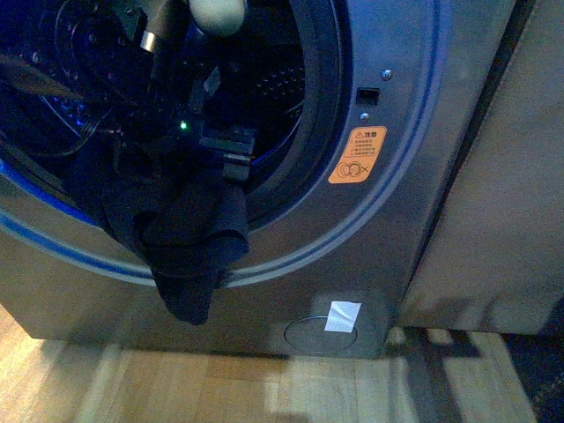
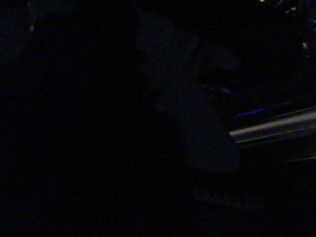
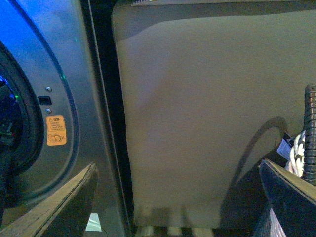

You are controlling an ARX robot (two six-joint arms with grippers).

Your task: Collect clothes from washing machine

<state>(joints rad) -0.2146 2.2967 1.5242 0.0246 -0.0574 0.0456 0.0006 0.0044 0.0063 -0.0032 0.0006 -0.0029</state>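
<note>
Clothes [image 1: 181,238] found half out of the machine [image 1: 397,229]: draped over the lower part of the seal [image 1: 322,97] at the round mouth, hanging down the grey front, ending above the floor [image 1: 264,388]. State of the left fingers [image 1: 231,160] hard to tell from the front view: seen right at the top of the bundle, just inside the mouth, probably pinching the cloth, yet lost among dark fabric and shadow. Nothing to read from the left wrist view, too dark. Right fingers [image 3: 59,207] spread wide, holding nothing, beside the machine, facing a beige panel [image 3: 207,113], well apart from the clothes. Judged as the pulling-out step, perhaps halfway done. To do it well: lift up and outward instead of dragging straight down, so as not to snag the cloth on the seal; go slowly, to prevent slipping of such limp cloth out of a thin pinch; look for any part left inside the drum [image 1: 282,88] before moving away; keep the wrist away from the metal edge of the mouth. In case of a weak grip, better to let go, reach lower on the bundle and take a thicker fold. Worth keeping the right fingers ready under the hanging end as a support.
</note>
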